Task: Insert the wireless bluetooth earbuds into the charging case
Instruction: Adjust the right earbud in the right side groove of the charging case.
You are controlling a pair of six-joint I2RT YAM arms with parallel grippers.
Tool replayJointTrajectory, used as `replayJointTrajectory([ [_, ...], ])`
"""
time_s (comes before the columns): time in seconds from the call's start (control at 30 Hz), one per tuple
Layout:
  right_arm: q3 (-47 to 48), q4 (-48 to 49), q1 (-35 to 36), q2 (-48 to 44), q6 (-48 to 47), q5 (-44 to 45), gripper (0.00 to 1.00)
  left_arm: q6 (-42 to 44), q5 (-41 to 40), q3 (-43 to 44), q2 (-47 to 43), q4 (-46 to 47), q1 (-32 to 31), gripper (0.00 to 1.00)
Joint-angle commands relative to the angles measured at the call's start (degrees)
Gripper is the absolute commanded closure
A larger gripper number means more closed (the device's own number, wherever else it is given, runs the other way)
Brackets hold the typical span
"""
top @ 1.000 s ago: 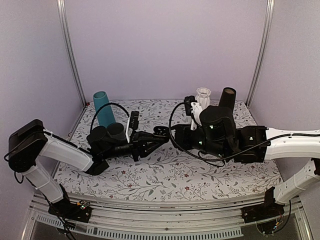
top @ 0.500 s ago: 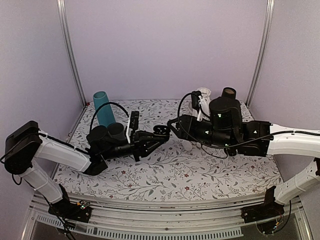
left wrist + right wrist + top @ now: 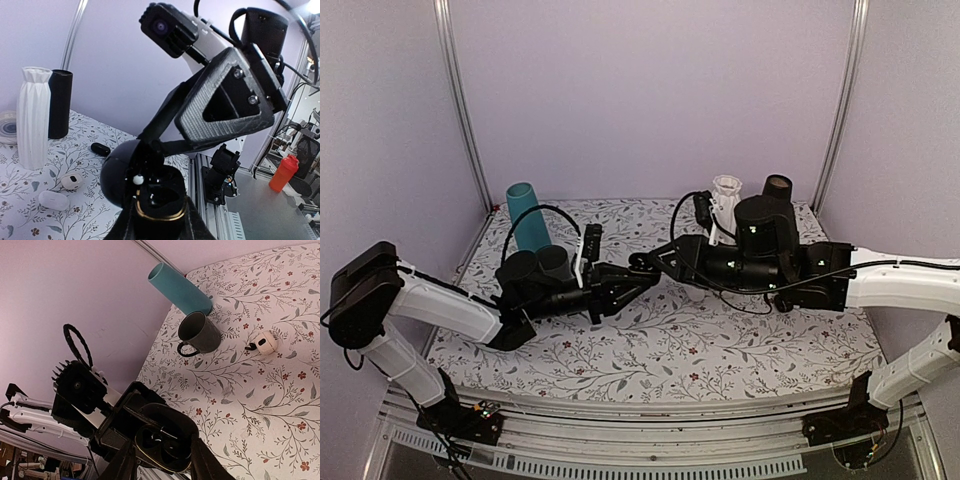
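Note:
The charging case (image 3: 161, 197) is glossy black with a gold rim. Its lid (image 3: 117, 172) is open. My left gripper (image 3: 155, 222) is shut on its base and holds it above the table, as the top view (image 3: 632, 272) shows. My right gripper (image 3: 165, 460) is open. Its fingers (image 3: 201, 456) stand either side of the open case (image 3: 167, 432), tips right at it (image 3: 652, 260). Dark shapes with glints lie in the case's wells; I cannot tell whether they are the earbuds. A small white dot (image 3: 135, 179) sits at the rim.
At the back of the flowered table stand a teal cylinder (image 3: 525, 215), a white vase (image 3: 726, 192) and a black cylinder (image 3: 776, 192). A grey mug (image 3: 200, 333) stands near the teal cylinder. Two white pebble-shaped cases (image 3: 54, 200) (image 3: 72, 181) and a small black oblong piece (image 3: 100, 149) lie on the table.
My right gripper has turned and closed slightly, staying close to the case. My left arm has held the case almost still.

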Motion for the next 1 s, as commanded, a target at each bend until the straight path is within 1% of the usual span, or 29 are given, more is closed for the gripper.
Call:
replayJointTrajectory([
  [0.0, -1.2, 0.5, -0.5, 0.0, 2.0, 0.4, 0.64, 1.4, -0.7, 1.5, -1.8, -0.9, -0.7, 1.0],
  [0.07, -1.2, 0.3, -0.6, 0.0, 2.4, 0.5, 0.66, 1.4, -0.8, 1.5, -1.9, -1.1, -0.7, 1.0],
  [0.57, -0.7, 0.9, -0.6, 1.6, 3.2, 1.5, 0.68, 1.9, -0.3, 1.8, -1.7, -1.4, -1.2, 1.0],
  [0.97, -0.7, 0.4, -0.6, 1.5, 3.0, 3.3, 0.76, 2.1, -0.8, 1.6, -1.8, -2.0, -1.6, 1.0],
])
